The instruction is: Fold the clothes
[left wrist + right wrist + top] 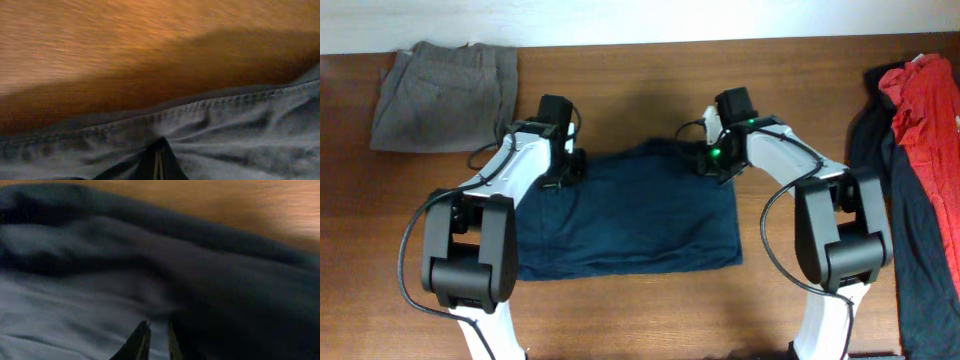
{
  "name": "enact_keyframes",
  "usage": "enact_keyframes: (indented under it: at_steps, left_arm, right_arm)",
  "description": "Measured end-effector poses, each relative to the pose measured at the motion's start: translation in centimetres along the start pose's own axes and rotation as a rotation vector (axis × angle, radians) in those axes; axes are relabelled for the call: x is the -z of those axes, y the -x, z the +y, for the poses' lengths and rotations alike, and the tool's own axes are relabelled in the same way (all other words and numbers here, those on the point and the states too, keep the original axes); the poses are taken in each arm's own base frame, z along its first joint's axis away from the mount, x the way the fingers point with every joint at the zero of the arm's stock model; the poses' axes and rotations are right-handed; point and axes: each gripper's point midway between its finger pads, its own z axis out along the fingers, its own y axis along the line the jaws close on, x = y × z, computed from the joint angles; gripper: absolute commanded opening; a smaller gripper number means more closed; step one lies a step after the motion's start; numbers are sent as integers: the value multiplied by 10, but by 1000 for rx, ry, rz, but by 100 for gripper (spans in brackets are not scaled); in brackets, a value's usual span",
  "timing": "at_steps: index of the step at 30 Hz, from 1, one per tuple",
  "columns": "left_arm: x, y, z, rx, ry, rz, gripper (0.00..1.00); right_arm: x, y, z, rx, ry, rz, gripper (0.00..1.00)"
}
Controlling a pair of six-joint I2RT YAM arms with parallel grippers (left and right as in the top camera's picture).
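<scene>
Navy trousers [630, 215] spread flat, mid table [620, 90]. Left gripper [158, 162] pinched closed on far hem, cloth puckering at tips. Right gripper [159, 340] over far right corner, jaws slightly apart. Grey-khaki trousers [445, 95] far left; red garment [928, 95] right edge.

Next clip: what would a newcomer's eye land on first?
A large pair of navy trousers lies spread in the centre, with the left gripper and right gripper both down on its far edge. Folded grey-khaki trousers sit at the far left corner; a red garment lies at the right edge.
</scene>
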Motion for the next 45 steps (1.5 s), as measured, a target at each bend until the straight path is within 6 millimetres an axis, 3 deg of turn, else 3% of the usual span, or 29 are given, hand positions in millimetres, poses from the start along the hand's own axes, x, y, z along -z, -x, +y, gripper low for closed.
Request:
enact_keyframes:
  at_steps: [6,8,10,16,18,22,25,28,31,36,40,45]
  left_arm:
    - [1,8,29,41,34,-14,1]
    - [1,9,34,38,36,-18,1]
    - [2,10,36,30,37,-17,1]
    - [18,7,38,17,57,32,1]
    - [29,10,39,13,68,41,1]
    - [64,21,38,10,90,17,1]
    - [91,23,32,8,63,-11,1]
    - [114,12,22,5,11,6,1]
    - [114,2,11,-9,-25,36,1]
    - [79,-24,-6,-47,-53,93,1]
    - [55,-54,-8,-39,-56,167,1]
    - [35,-70,-4,-18,-59,190,1]
  right_arm:
    - [8,7,-29,-58,-40,-21,15]
    - [9,7,-36,-69,-52,-19,9]
    - [12,5,-42,-80,-75,-9,4]
    - [38,-9,-60,-156,-138,95,4]
    - [53,1,-56,-156,-145,90,4]
    - [103,24,-35,-136,-135,36,5]
    - [141,39,-6,-77,-65,-39,11]
    - [162,39,29,12,24,-68,11]
    - [154,29,63,106,82,-42,11]
    - [103,6,108,238,146,44,11]
    - [65,-10,112,227,149,132,10]
    - [33,-21,98,180,129,208,10]
